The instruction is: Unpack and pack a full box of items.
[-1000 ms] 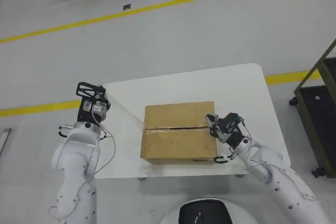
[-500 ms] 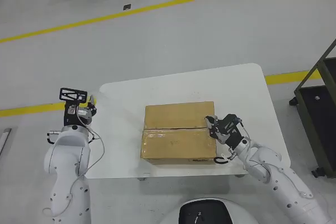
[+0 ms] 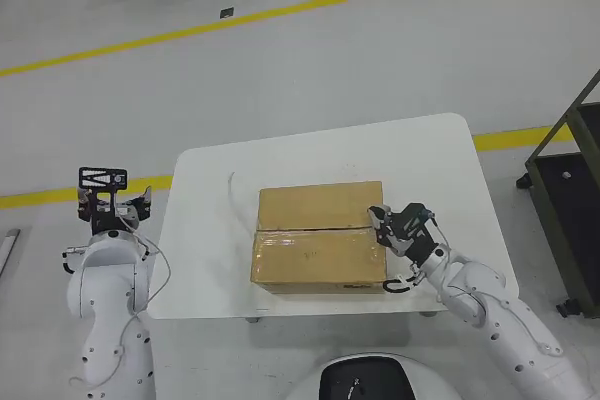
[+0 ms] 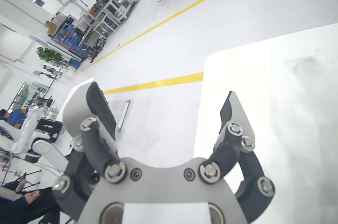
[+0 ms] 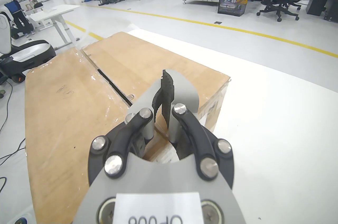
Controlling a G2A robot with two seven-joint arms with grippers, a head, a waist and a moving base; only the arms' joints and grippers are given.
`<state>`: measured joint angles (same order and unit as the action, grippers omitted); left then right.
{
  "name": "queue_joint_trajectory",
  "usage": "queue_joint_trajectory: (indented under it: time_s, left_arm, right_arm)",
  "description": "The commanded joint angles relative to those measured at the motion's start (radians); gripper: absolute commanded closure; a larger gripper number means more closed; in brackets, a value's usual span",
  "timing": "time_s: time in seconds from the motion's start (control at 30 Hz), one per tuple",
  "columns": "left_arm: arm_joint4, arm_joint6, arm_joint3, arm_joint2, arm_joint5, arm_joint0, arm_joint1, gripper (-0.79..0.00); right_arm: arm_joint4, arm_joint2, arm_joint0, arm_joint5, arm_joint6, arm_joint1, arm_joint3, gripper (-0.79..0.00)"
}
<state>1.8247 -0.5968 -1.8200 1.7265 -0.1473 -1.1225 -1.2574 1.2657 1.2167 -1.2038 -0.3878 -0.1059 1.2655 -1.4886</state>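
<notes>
A closed brown cardboard box (image 3: 318,235) lies in the middle of the white table (image 3: 430,165), its two top flaps meeting at a dark seam (image 5: 113,86) edged with wrinkled clear tape. My right gripper (image 3: 379,222) sits at the box's right end, just above that seam. In the right wrist view the right gripper (image 5: 165,86) is shut, with nothing visible between its fingers. My left gripper (image 3: 103,184) hangs beyond the table's left edge, above the floor. It stands open and empty (image 4: 161,99). A thin pale strip (image 3: 232,195) lies on the table left of the box.
A dark metal cart (image 3: 580,200) stands off the table's right side. Yellow floor lines (image 3: 160,38) run behind and beside the table. Bare tabletop lies to the left of, behind and to the right of the box.
My left arm has swung left, from the table's left edge to beyond it. The thin strip now lies loose on the table. The right gripper stays at the box's end.
</notes>
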Motion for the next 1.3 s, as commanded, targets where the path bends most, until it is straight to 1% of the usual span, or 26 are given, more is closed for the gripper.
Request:
queue_joint_trajectory:
  time_s: [0.0,0.07,0.2,0.27,0.4,0.43,0.5,0.6,0.7,0.83,0.97,1.1,1.27]
  left_arm:
    - [-0.046,0.004,-0.015,-0.025,-0.013,-0.017,-0.003,-0.785]
    - [-0.079,0.016,-0.037,-0.07,-0.05,-0.036,-0.006,-0.785]
    - [-0.182,0.021,-0.061,-0.168,-0.068,-0.068,-0.018,-0.785]
    - [-0.189,0.027,-0.067,-0.227,-0.1,-0.073,-0.021,-0.785]
    - [-0.209,0.022,-0.086,-0.345,-0.151,-0.067,-0.029,-0.785]
    - [-0.222,0.02,-0.093,-0.386,-0.186,-0.067,-0.032,-0.785]
    - [-0.229,0.004,-0.096,-0.447,-0.225,-0.062,-0.035,-0.785]
    - [-0.241,-0.008,-0.084,-0.534,-0.267,-0.05,-0.042,-0.785]
    - [-0.202,-0.018,-0.051,-0.593,-0.278,-0.025,-0.047,-0.785]
    - [-0.175,-0.027,-0.011,-0.647,-0.247,0.008,-0.057,-0.785]
    - [-0.077,-0.038,0.024,-0.679,-0.234,0.056,-0.06,-0.785]
    - [-0.028,-0.062,0.071,-0.691,-0.255,0.101,-0.063,-0.785]
    - [0.014,-0.08,0.107,-0.698,-0.282,0.13,-0.064,-0.785]
  right_arm:
    - [0.004,0.004,-0.006,0.001,-0.003,-0.001,-0.009,0.0]
    - [0.004,0.011,-0.017,0.002,-0.009,-0.003,-0.023,0.0]
    - [0.023,0.039,-0.058,0.014,-0.027,-0.01,-0.067,0.0]
    - [0.027,0.063,-0.09,0.019,-0.041,-0.014,-0.092,0.0]
    - [0.037,0.125,-0.167,0.031,-0.065,-0.026,-0.149,0.0]
    - [0.037,0.145,-0.189,0.037,-0.071,-0.029,-0.162,0.0]
    - [0.037,0.18,-0.23,0.039,-0.081,-0.035,-0.187,0.0]
    - [0.036,0.23,-0.286,0.048,-0.092,-0.042,-0.215,0.0]
    - [0.039,0.268,-0.33,0.055,-0.097,-0.047,-0.236,0.0]
    - [0.027,0.297,-0.368,0.06,-0.102,-0.051,-0.249,0.0]
    - [0.019,0.307,-0.389,0.062,-0.108,-0.052,-0.255,0.0]
    - [0.007,0.308,-0.399,0.067,-0.115,-0.051,-0.258,0.0]
    - [0.0,0.312,-0.41,0.071,-0.123,-0.052,-0.267,0.0]
